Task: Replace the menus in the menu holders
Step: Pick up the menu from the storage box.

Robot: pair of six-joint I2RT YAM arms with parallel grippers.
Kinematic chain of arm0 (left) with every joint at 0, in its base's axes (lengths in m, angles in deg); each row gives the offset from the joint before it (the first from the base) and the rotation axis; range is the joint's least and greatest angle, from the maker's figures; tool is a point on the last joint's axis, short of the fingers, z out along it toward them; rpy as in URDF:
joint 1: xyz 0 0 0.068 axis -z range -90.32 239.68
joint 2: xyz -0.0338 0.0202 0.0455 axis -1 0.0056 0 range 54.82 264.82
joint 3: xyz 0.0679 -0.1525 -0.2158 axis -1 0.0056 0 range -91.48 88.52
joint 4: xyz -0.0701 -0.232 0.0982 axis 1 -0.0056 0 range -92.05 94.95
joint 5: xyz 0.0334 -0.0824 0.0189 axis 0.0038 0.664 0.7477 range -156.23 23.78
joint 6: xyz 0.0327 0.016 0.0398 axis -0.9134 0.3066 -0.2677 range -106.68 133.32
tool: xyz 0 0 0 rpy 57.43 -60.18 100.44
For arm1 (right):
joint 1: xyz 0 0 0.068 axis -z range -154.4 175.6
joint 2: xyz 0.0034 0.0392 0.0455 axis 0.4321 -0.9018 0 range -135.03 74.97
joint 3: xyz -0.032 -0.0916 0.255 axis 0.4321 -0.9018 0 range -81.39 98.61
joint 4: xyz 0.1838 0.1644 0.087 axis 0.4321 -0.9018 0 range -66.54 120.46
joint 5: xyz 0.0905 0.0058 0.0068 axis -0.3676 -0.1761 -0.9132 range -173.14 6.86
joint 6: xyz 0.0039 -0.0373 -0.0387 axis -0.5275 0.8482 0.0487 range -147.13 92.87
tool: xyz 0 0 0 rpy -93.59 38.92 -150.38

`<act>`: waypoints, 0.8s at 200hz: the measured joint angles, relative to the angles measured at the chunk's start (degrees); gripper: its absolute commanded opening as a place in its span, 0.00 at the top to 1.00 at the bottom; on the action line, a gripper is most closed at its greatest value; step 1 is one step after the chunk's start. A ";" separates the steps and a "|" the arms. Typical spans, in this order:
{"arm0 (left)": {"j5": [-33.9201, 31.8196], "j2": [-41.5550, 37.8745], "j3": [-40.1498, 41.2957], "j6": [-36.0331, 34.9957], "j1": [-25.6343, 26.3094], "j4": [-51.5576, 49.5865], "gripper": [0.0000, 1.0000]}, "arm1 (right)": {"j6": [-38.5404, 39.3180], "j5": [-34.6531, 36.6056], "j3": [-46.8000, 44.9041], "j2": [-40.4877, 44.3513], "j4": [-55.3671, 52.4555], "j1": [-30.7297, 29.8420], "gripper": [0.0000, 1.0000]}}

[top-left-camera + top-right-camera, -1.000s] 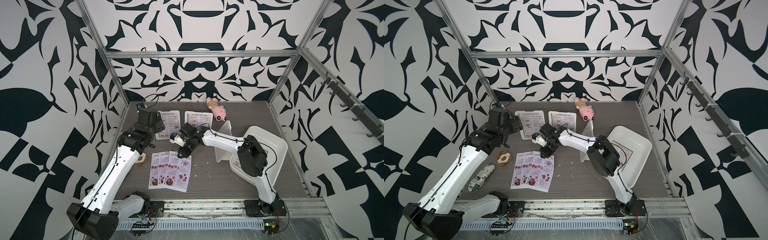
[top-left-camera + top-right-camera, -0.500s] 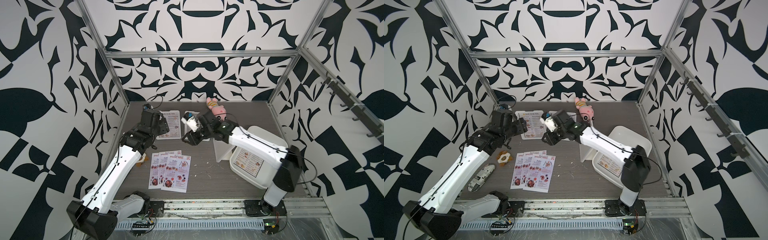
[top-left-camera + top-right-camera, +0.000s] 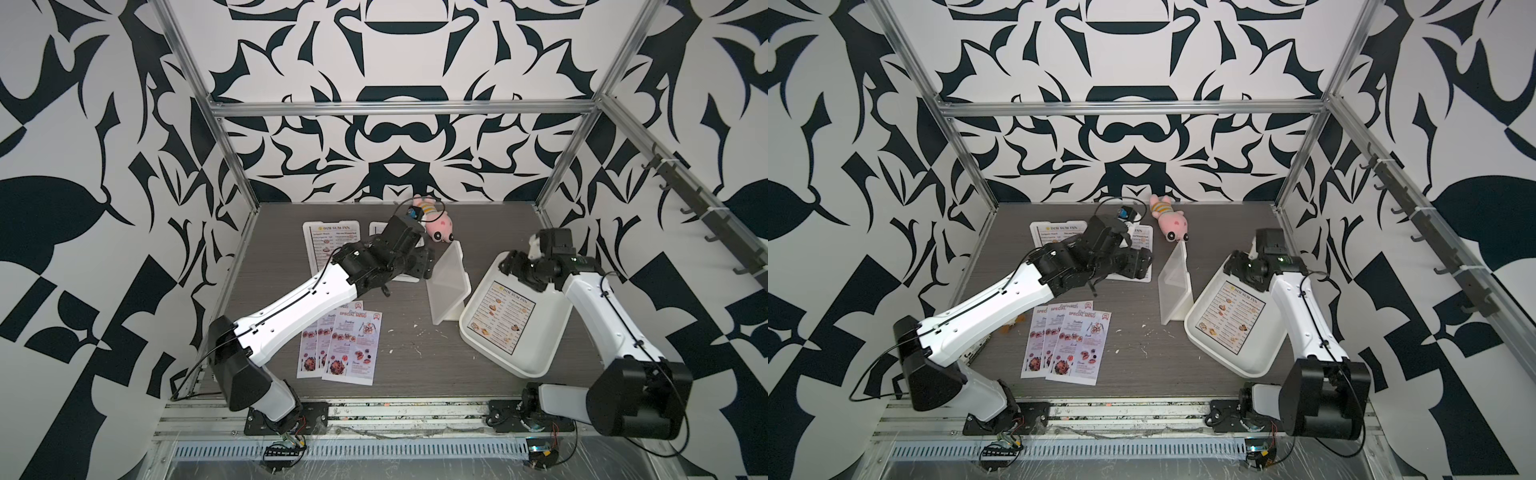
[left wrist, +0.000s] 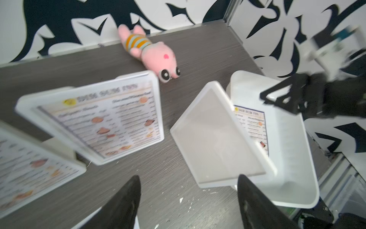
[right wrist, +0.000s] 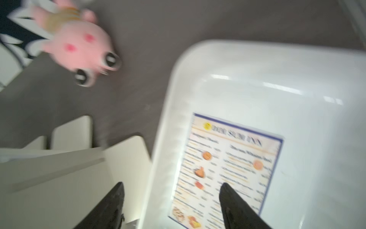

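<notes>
You have three menu holders and six menus. Count from the white tray [image 3: 544,332]. One DIM SUM INN sheet [image 3: 500,318], white with a dark border and small food photos, lies flat inside it.

Just beside the tray, toward the left arm, is an empty holder [image 3: 446,282], blank white inside. Beyond it from the tray are two more holders [image 4: 111,119] [image 4: 29,168], each showing a DIM SUM INN sheet.

Three pink SPECIAL MENU sheets [image 3: 353,345] lie fanned and overlapping, well apart from the tray toward the left arm's base. One pink plush toy [image 3: 436,222] lies past the empty holder.

Your left gripper [image 4: 188,178] is spread wide and holds nothing. Your right gripper [image 5: 172,184] is over the tray's rim, also wide and holding nothing.
</notes>
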 measured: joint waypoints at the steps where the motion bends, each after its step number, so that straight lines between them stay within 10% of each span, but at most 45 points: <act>1: 0.11 0.42 -0.52 -0.11 0.22 -0.02 0.21 | -0.13 0.09 -0.35 0.00 0.00 0.24 0.21; 69: 6.73 19.23 -27.36 -5.25 3.87 -4.42 0.20 | -7.19 2.99 -12.76 -4.79 4.87 7.48 0.19; 160: 9.09 27.85 -34.14 -6.36 4.20 -9.16 0.19 | -13.42 -9.73 -14.93 -10.36 21.70 7.15 0.19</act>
